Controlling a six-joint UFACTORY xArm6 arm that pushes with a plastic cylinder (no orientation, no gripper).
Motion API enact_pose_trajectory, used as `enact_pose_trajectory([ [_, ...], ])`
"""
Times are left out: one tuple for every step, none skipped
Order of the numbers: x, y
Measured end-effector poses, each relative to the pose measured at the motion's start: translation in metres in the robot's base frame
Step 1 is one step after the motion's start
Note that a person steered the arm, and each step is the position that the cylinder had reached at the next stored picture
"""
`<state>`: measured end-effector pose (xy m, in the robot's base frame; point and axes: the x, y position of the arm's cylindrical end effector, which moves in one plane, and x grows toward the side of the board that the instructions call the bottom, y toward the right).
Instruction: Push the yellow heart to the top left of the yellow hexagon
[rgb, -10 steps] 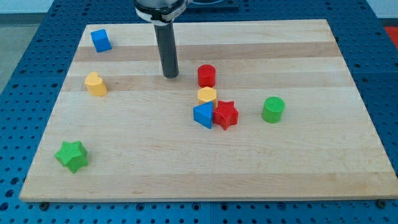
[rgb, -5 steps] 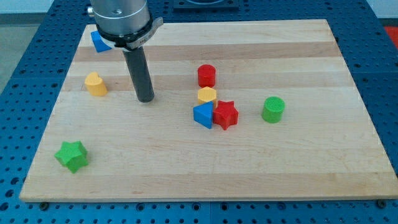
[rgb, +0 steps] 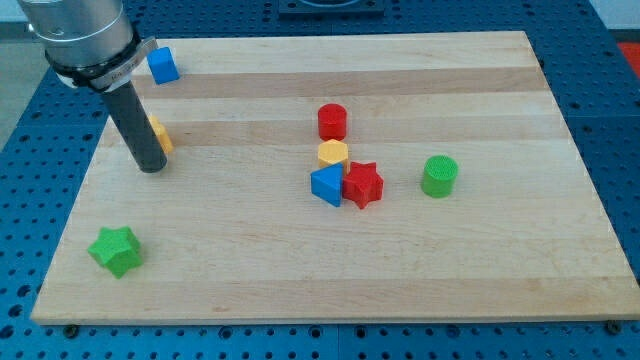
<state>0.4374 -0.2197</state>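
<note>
**Yellow heart half hidden behind the rod, far from its goal**

The yellow heart (rgb: 160, 134) sits near the view's left edge of the table (rgb: 480, 250), mostly covered by the rod. It looks like a small, hard, light plastic block that should slide easily on smooth wood but may spin or slip off if pushed off-centre. There is no pincer here to open or close, so the contact point to aim for is its left side, pushing square toward the view's right.

The yellow hexagon (rgb: 333, 153) lies well apart at mid-table, touching the blue triangle (rgb: 326, 186) and red star (rgb: 362, 184), with the red cylinder (rgb: 332, 121) just above.

My tip (rgb: 151, 167) rests just below-left of the heart, the rod leaning up toward the view's top left.
</note>
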Motion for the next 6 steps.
enact_pose_trajectory([
  [0.0,-0.007],
  [-0.001,-0.037],
  [-0.001,-0.037],
  [-0.006,-0.037],
  [-0.044,-0.037],
  [-0.053,-0.025],
])
